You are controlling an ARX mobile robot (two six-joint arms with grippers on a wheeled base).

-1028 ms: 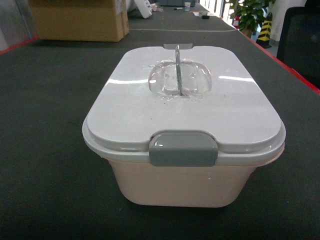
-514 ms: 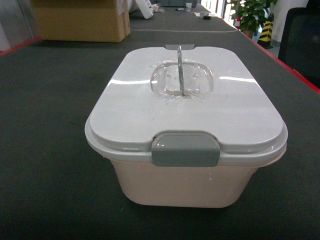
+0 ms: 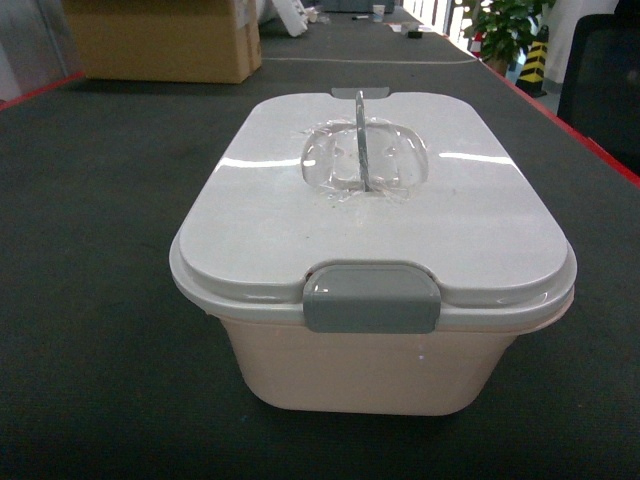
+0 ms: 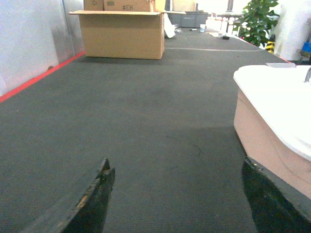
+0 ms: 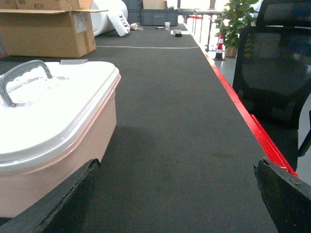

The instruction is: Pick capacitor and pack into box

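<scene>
1. Capacitor nowhere in any of the three views; whereabouts could not be told.
2. Seen at centre on the dark table (image 3: 90, 300): the pale pink box (image 3: 370, 365), white lid (image 3: 370, 215) seated all round, grey latch (image 3: 370, 298) down on the near side, grey handle (image 3: 362, 160) upright on top.
3. Judged shut and fastened, so nothing could yet go in; latch and lid apparently to be dealt with first.
4. Flanked the box low over the table: left gripper (image 4: 177, 194) on the left, right gripper (image 5: 177, 194) on the right, neither touching it, the placing seemingly meant to work the lid from both sides.
5. Spread wide and empty, both pairs of dark fingers, only the tips showing at the near edge of each wrist view.
6. Stood far off on the left, a brown cardboard box (image 3: 160, 40); far right, a potted plant (image 3: 500, 30).
</scene>
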